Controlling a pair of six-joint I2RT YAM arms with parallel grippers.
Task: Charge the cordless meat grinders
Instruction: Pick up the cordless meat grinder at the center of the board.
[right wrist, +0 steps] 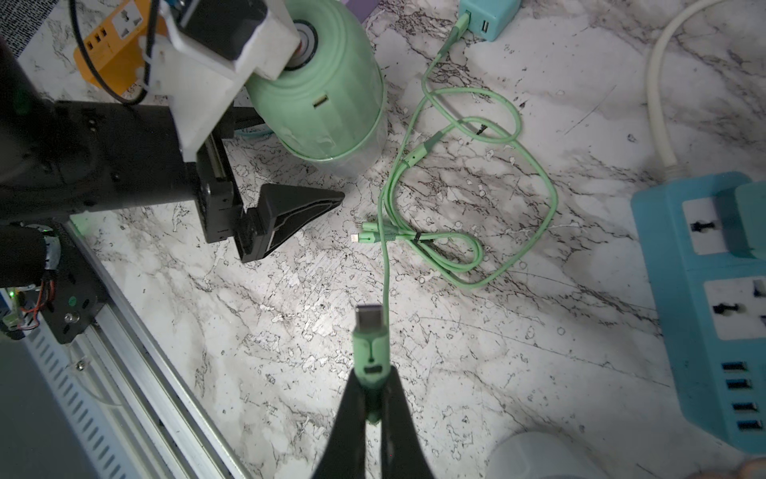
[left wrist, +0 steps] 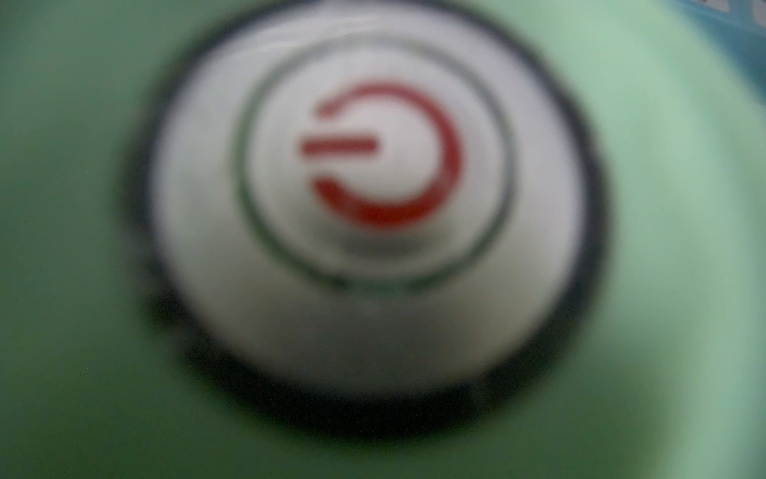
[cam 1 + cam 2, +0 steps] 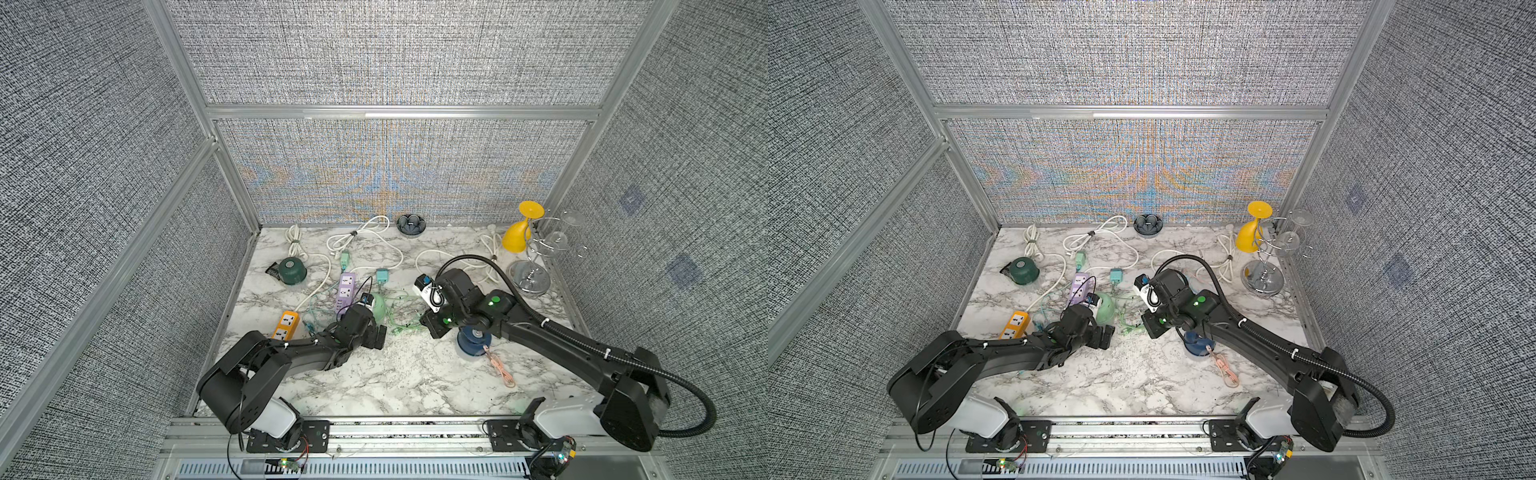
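The marble table (image 3: 374, 382) carries everything. The left end effector (image 3: 372, 327) lies low near its middle, jaws spread wide on either side of the mint green grinder (image 1: 327, 95). That grinder is tilted, and its silver button (image 2: 373, 199) fills the left wrist view. One finger (image 1: 290, 220) stands just beside the clear base, seemingly not pressing it. The right end effector (image 1: 373, 402) is clenched on the plug (image 1: 370, 344) of the mint cable (image 1: 518, 207), held above bare table, near that grinder but apart.

The navy blue grinder (image 3: 473, 338) sits under the right arm. The dark green grinder (image 3: 292, 271) stands well apart at the back left. A blue power strip (image 1: 704, 290), an orange power strip (image 3: 286, 324) and a purple power strip (image 3: 347, 293) lie around. The mint cable loops beside the gap and runs to a teal charger (image 1: 489, 16). The mint green grinder's small port (image 1: 320, 100) faces the plug, uncovered.
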